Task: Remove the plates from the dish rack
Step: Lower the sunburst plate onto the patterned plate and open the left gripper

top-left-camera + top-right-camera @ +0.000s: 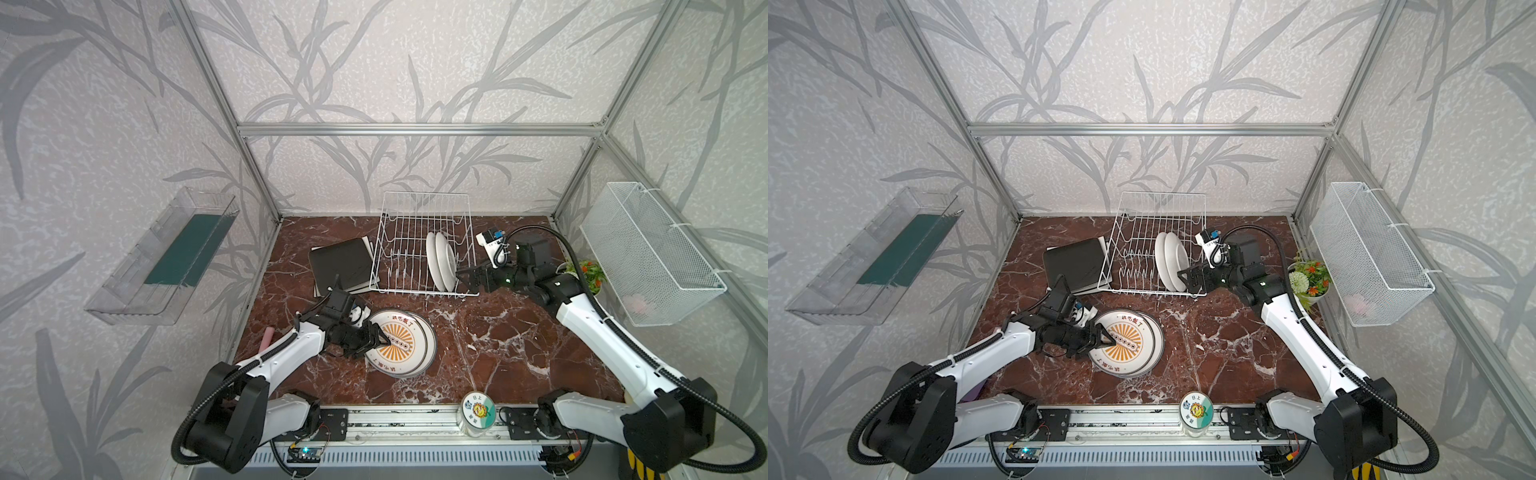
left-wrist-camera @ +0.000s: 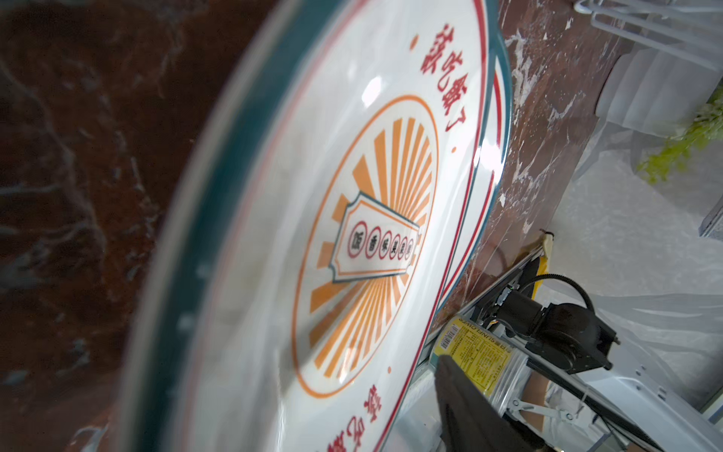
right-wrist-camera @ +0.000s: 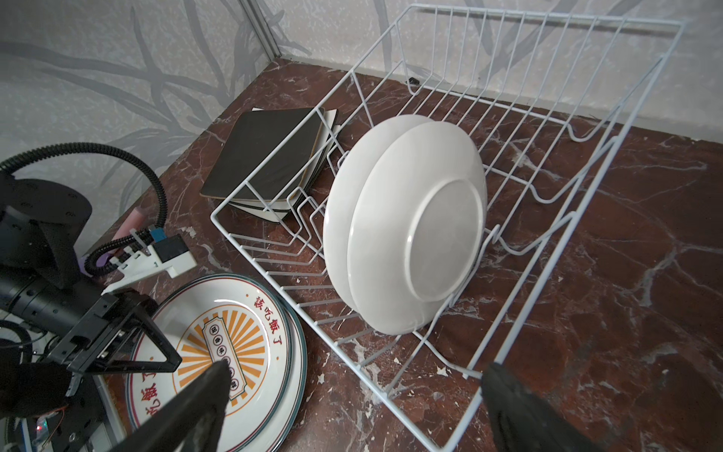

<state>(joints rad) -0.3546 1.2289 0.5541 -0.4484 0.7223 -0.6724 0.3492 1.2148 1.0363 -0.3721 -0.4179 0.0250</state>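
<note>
The left gripper is hovering, jaws parted, over stacked sunburst plates lying left of the marble tabletop's middle. The right gripper is gaping wide, empty, at the dish rack's right front corner, facing two upright white plates.

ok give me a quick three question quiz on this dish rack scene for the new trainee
1. How many plates stand upright in the dish rack?
2. True or false: the black square object lies inside the rack.
3. The right gripper, at the rack's near right corner, has its jaws: A) open and empty, B) shut on a plate, C) out of sight in every view.

Key: 1. Two. 2. False; it lies on the table beside the rack, on top of a stack. 3. A.
</note>
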